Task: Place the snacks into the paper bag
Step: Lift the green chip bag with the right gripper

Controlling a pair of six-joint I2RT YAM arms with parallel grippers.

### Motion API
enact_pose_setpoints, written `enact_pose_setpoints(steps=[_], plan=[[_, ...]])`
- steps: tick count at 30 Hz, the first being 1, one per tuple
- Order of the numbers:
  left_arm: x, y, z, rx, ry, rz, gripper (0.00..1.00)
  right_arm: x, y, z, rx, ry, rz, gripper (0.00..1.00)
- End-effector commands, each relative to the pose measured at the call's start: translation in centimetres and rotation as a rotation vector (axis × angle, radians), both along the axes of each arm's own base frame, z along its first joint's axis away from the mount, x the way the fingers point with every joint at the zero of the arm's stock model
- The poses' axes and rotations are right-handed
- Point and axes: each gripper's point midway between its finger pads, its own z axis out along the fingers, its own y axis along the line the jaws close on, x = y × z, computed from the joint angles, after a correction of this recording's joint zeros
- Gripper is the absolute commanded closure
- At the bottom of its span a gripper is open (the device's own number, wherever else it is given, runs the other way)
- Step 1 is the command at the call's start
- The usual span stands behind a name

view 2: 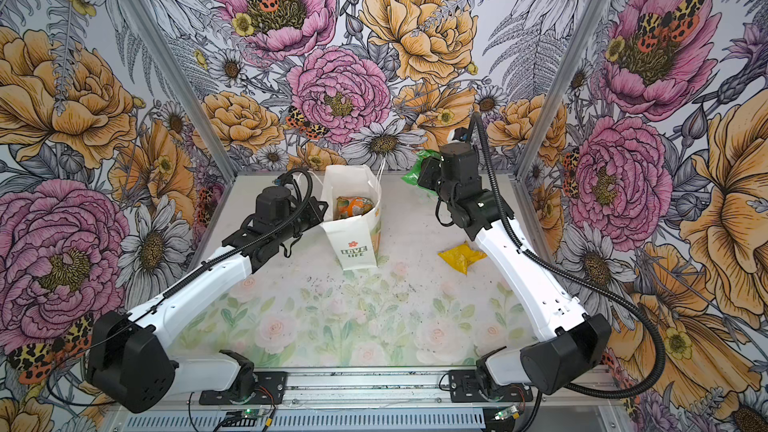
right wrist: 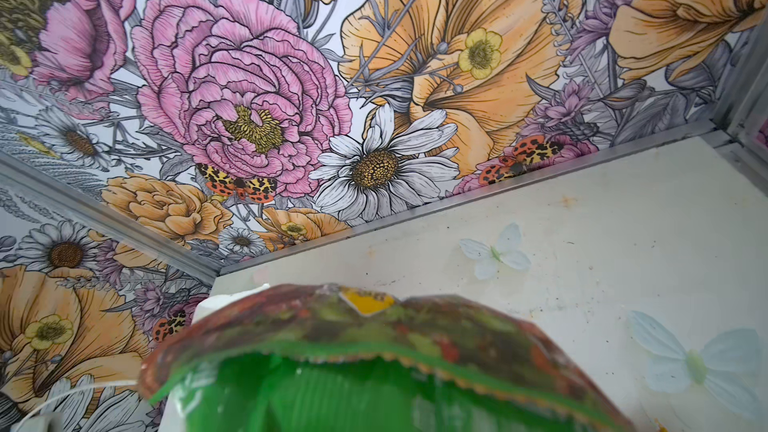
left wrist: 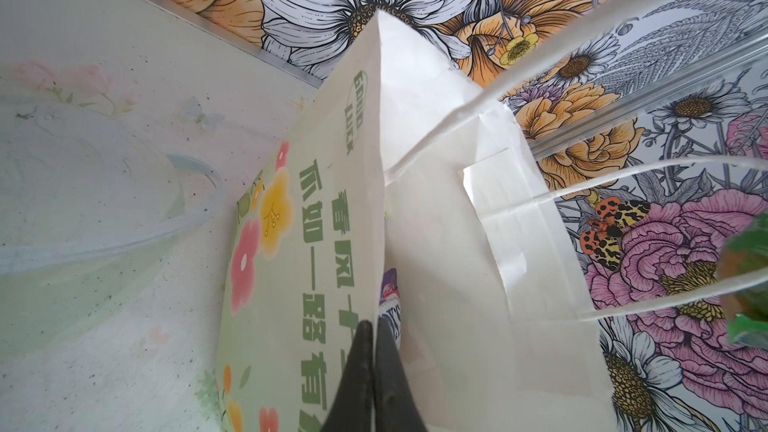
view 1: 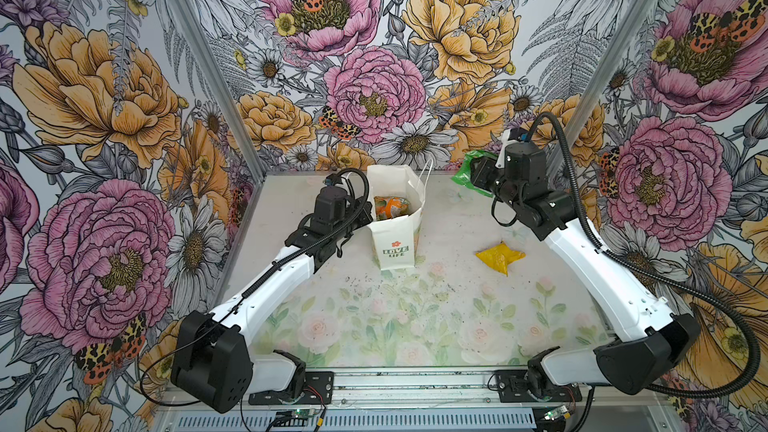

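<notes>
The white paper bag stands open at the back middle of the table. An orange-white snack lies on top inside it, and the left wrist view shows a purple packet deeper down. My left gripper is shut on the bag's left wall, one finger outside and one inside. At the back right my right gripper holds a green snack up off the table; the packet hides its fingers. A yellow snack lies on the table beside the right arm.
The table has a pale flower print with dark specks in front of the bag. Flowered walls with metal corner posts close in the left, back and right. The bag's white cord handles stand up over its mouth.
</notes>
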Motion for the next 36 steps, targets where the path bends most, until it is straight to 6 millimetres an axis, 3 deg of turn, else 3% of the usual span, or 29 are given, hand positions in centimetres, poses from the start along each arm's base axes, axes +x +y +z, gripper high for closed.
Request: enact_pose_setpoints(steps=[1, 7, 19, 29, 36], plan=[[0.3, -0.2, 2.1, -0.015, -0.063, -0.009, 1.00, -1.1, 0.7, 4.0, 0.024, -0.108, 0.049, 0.61], [0.3, -0.3, 2.2, -0.018, -0.065, -0.011, 1.00, -2.9, 3.3, 6.7, 0.020, -0.193, 0.140, 0.61], [0.2, -0.1, 2.3, -0.020, -0.069, -0.010, 1.00, -4.8, 7.4, 9.1, 0.016, -0.288, 0.265, 0.61], [0.0, 0.0, 2.3, -0.023, -0.072, -0.008, 1.00, -5.9, 10.7, 9.9, -0.011, -0.336, 0.354, 0.61], [-0.1, 0.1, 2.4, -0.024, -0.074, -0.004, 1.00, -6.1, 13.5, 9.2, 0.015, -0.328, 0.405, 0.61]])
